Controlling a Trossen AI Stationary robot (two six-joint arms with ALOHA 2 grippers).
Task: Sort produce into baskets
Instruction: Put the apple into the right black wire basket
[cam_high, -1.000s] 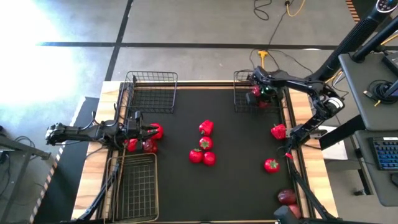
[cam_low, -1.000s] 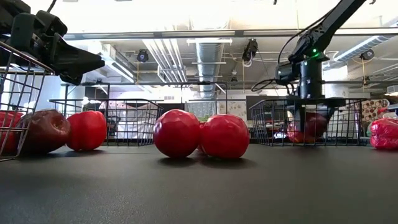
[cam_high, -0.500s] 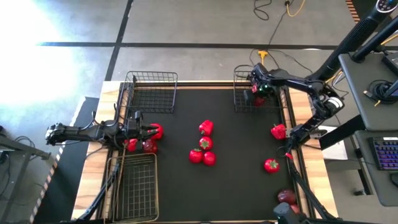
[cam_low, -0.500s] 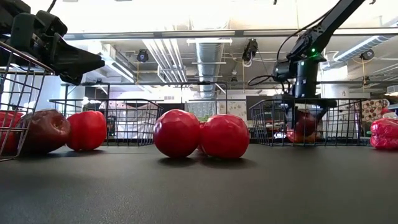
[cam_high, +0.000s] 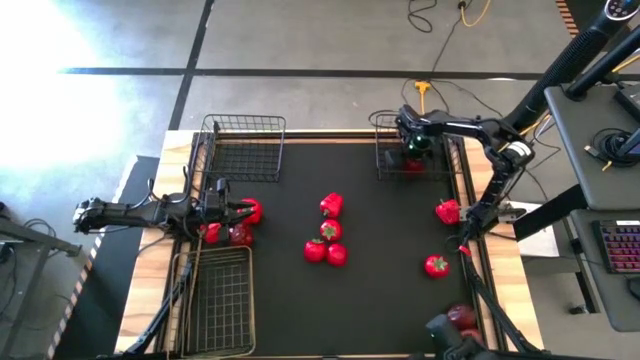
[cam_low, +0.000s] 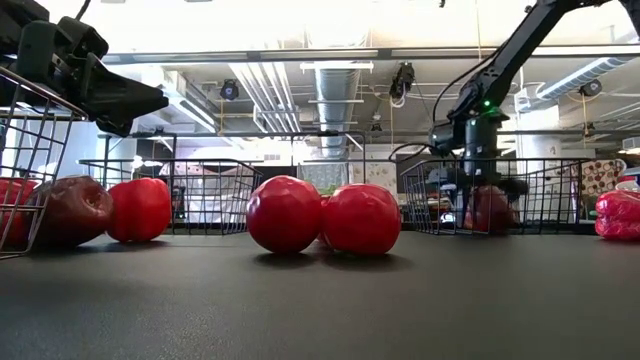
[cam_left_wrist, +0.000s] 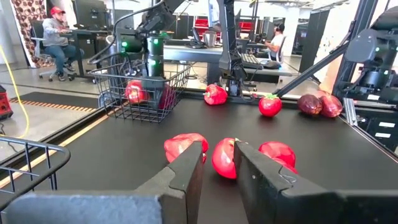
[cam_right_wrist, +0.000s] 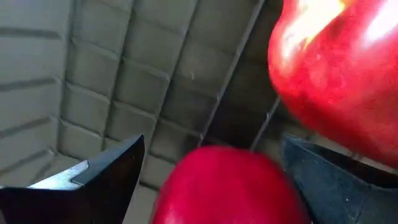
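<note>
My right gripper (cam_right_wrist: 214, 165) points down inside the far right basket (cam_high: 385, 160) and is open. A red round fruit (cam_right_wrist: 227, 186) lies between its fingers, and a second red fruit (cam_right_wrist: 336, 68) lies beside it on the basket's wire floor. Whether a finger touches the fruit, I cannot tell. More produce lies on the black mat: a pepper (cam_high: 331, 205) and three tomatoes (cam_high: 327, 245) in the middle, and a pepper (cam_high: 447, 211) and a tomato (cam_high: 436, 265) at the right. My left gripper (cam_high: 235, 210) waits level at the left edge, partly open and empty, next to three red fruits (cam_high: 240, 235).
An empty basket (cam_high: 245, 148) stands at the far left and a longer one (cam_high: 220, 300) at the near left corner. Two dark apples (cam_high: 461, 316) lie at the near right edge. People sit at desks beyond the table in the left wrist view.
My right gripper has sunk into the far right basket and shifted a little toward the table's left edge. The red fruit under it has gone down with it to the basket floor.
</note>
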